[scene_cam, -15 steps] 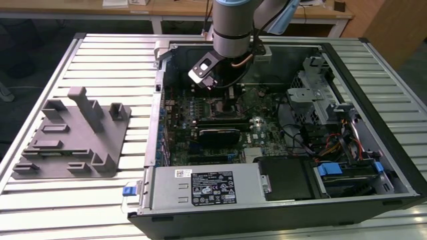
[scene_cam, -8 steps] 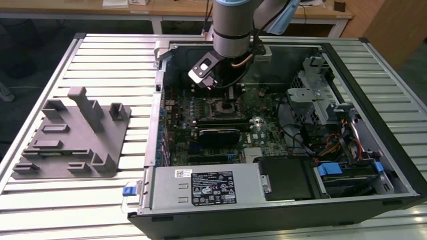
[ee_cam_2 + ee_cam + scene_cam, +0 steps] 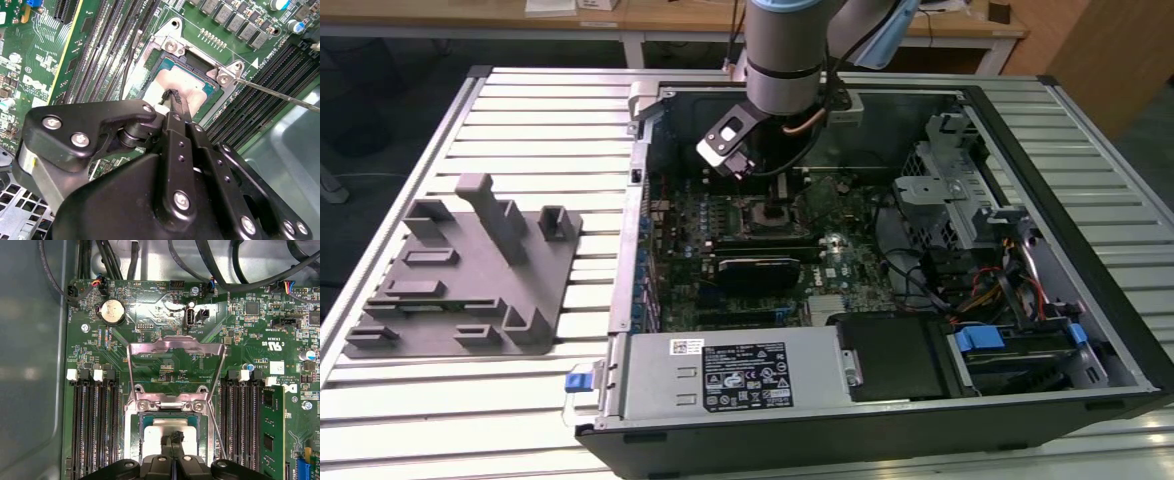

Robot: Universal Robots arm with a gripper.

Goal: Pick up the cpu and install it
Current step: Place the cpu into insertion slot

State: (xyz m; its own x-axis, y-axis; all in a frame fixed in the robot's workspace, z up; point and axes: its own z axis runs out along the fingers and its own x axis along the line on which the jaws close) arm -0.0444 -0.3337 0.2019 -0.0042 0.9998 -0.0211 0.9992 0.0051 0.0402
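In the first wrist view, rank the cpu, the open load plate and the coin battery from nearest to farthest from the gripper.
From the gripper:
1. cpu: in the socket, right at the gripper's tip.
2. load plate: swung up, just beyond the socket.
3. coin battery: farthest, out toward the board edge where the cables plug in.

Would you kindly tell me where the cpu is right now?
In the first wrist view, the cpu lies in the open socket on the motherboard, between the two banks of memory slots, directly beneath the tip of the gripper.
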